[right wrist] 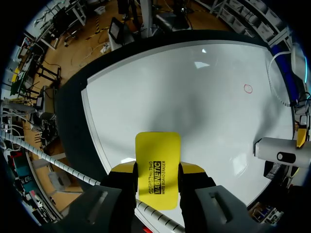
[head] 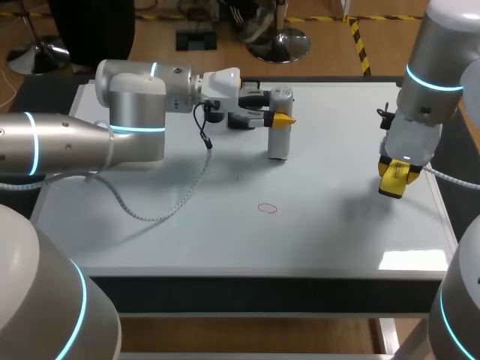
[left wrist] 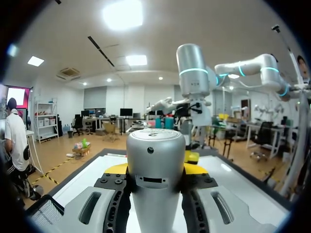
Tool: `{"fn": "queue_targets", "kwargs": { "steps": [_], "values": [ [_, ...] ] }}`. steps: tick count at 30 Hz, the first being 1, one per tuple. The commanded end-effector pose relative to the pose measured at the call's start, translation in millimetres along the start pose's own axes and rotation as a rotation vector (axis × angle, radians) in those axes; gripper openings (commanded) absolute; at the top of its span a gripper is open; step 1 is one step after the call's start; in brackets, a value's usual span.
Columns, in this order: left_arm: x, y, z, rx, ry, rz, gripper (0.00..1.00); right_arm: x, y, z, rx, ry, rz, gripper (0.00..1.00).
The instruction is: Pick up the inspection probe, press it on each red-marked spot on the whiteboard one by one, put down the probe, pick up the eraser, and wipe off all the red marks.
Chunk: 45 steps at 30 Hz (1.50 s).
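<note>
There is one small red mark [head: 267, 208] on the whiteboard [head: 330, 240]. I can see no others.

The inspection probe [head: 280, 135] stands upright on the far side of the red mark, well apart from it. Its bottom end seems to rest on the whiteboard. The left end effector [left wrist: 155, 170] is clamped on the probe, with one yellow finger on each side of its round body.

The eraser [head: 392, 180] is yellow and flat. It is far off to the right of the red mark, near the edge of the whiteboard. The right end effector [right wrist: 156, 168] is clamped on it too, with a finger on each long side. The eraser looks held up a little above the whiteboard, but I cannot be sure it is not touching.

I think the pressing part is over or nearly over, because the probe is nowhere near the red mark. The probe is not let go yet, so putting it down is the step in hand. The eraser is already picked up, ready for the wiping.

Next, I think the left fingers should open and let the probe go — gently, so it does not tip over. Then the right arm should bring the eraser across to the red mark, set its flat face down on it, and rub back and forth until the red is gone.
</note>
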State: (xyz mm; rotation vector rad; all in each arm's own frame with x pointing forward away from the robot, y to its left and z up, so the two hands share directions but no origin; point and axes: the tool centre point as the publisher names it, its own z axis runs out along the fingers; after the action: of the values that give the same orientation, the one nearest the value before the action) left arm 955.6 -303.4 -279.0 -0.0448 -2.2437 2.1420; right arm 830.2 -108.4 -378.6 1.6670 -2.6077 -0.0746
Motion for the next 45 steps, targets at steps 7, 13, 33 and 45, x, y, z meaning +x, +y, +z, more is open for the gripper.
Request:
{"fn": "queue_targets", "kwargs": {
  "steps": [7, 13, 33, 45],
  "values": [
    [-3.3, -9.5, 1, -0.004, -0.007, -0.001, 0.00, 0, -1, -1, 0.001, 0.003, -0.002, 0.00],
    [-5.8, -34.5, -2, 0.002, 0.034, 0.008, 0.00, 0, -1, -1, 0.001, 0.003, -0.002, 0.00],
    [-54.4, -108.7, -5, 0.044, 0.052, 0.039, 0.00, 0, -1, -1, 0.001, 0.003, -0.002, 0.00],
    [-108.3, -126.2, 8, 0.008, 0.020, 0.045, 0.00, 0, -1, -1, 0.001, 0.003, -0.002, 0.00]
  ]
}}
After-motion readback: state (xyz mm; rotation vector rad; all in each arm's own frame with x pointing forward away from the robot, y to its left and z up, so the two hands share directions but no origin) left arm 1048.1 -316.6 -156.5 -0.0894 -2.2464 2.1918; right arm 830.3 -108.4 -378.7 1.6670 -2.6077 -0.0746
